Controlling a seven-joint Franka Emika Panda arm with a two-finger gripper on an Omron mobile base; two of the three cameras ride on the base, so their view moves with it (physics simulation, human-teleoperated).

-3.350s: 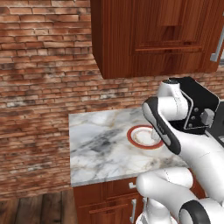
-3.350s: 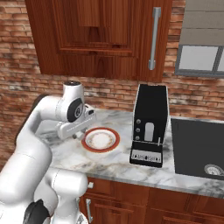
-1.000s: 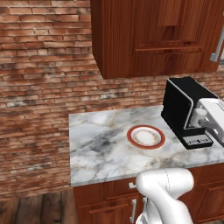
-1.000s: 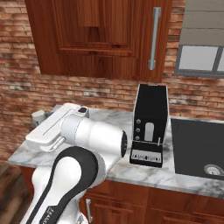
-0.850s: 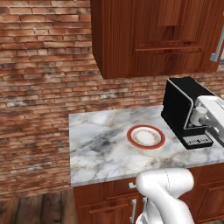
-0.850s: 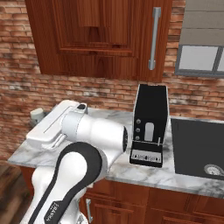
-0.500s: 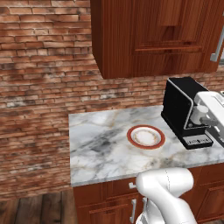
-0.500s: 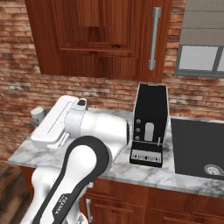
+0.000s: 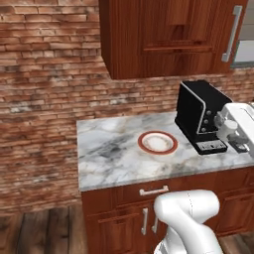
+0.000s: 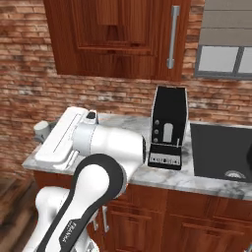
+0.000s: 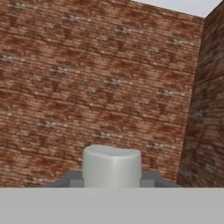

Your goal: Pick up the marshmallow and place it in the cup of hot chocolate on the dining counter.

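The marshmallow (image 11: 112, 166) sat pinched between the gripper's (image 11: 112, 180) two fingers, a pale block low in the hand view with brick wall beyond it. The jaws were closed on it. The step in hand, I judged, was the carry, and doing it well meant keeping the squeeze steady and the block level (it is small and could slip) while the base turned toward the dining counter; the cup was not in sight, so it had to be found before any lowering. In the right base view the arm (image 10: 93, 142) stretched left over the counter's (image 10: 162, 177) left end. Farther off stood the black machine (image 9: 199, 115).
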